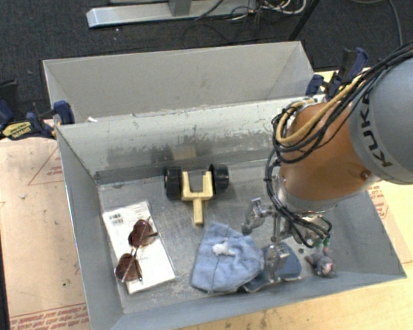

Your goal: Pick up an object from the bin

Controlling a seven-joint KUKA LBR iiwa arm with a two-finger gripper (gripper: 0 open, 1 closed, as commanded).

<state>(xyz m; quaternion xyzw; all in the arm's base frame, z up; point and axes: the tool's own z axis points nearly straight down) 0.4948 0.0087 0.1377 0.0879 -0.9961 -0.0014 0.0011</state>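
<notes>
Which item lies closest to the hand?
The crumpled blue cloth, directly beside the hand; the sunglasses and wheeled toy lie farther left.

A grey metal bin (85, 213) holds a few loose things. The arm's orange-covered wrist (318, 162) hangs low over the bin's front right part, and its jaws stand apart at the right edge of a crumpled pale blue cloth (220, 265). A small grey-purple lump (323, 263) lies just right of them. Near the back wall sits a tan wooden toy with black wheels (195, 184). Dark red sunglasses (135, 250) rest on a white card (156, 267) at the left.
</notes>
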